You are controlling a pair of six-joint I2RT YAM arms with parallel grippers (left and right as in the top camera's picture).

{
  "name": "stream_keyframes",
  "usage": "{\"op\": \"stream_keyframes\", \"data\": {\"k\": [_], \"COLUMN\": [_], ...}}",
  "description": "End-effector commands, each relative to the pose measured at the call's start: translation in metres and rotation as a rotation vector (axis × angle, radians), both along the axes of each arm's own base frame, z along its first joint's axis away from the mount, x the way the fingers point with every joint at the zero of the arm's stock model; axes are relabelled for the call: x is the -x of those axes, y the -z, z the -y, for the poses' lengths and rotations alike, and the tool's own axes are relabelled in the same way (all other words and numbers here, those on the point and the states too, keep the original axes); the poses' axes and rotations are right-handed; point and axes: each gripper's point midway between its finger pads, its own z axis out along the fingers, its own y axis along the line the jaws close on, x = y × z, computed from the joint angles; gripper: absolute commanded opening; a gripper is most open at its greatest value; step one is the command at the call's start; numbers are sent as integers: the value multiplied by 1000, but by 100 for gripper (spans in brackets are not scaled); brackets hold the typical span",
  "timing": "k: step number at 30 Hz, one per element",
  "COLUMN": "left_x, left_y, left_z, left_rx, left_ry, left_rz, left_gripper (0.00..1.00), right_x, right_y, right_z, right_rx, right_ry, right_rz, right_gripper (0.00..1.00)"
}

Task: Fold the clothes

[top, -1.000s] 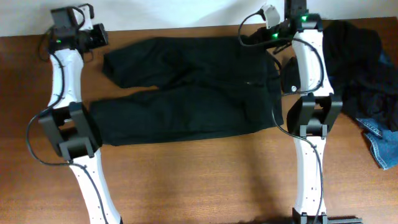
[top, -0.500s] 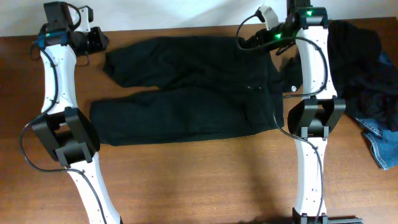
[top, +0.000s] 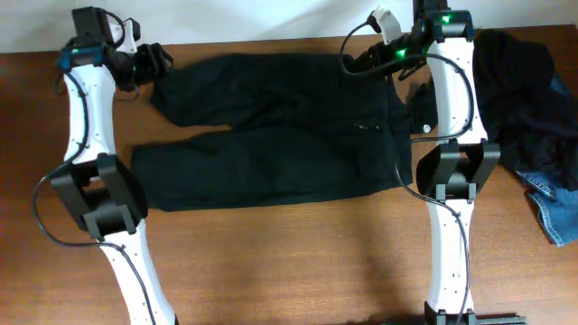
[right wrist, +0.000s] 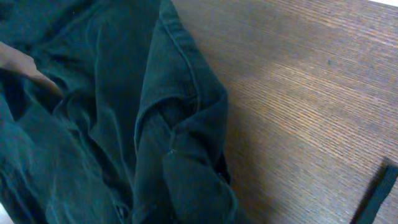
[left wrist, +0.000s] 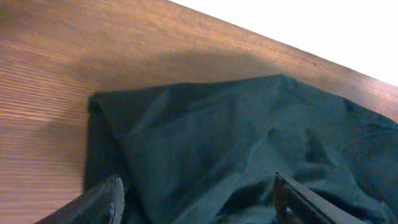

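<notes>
Entry: legible markings.
Text, labels, brands, numbers, signs: none can be read in any view.
Black garment (top: 271, 135): plain cloth, no readable tag or print (both wrist views show the same plain cloth up close).
Arm housings (top: 449, 90): white and black casings with small green lights (top: 444, 18); no characters can be made out on them at this size.
</notes>
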Motion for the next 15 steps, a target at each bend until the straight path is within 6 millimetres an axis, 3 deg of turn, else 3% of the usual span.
{"op": "stream_keyframes", "data": {"k": [1,15], "left_x": [-5,-8], "left_y": [39,56], "left_z": [10,-1], "left_rx": [66,-6], "left_ry": [12,-24], "left_rz": [-49,-63], "left_gripper": [75,74], "right_x": [2,2], "right_y": [-38,-38], "right_z": [-10,-10], "right_rx": [-24,-22], "right_ry": [-34,-33], "right_rz": [83,83], "right_gripper": [4,4]}}
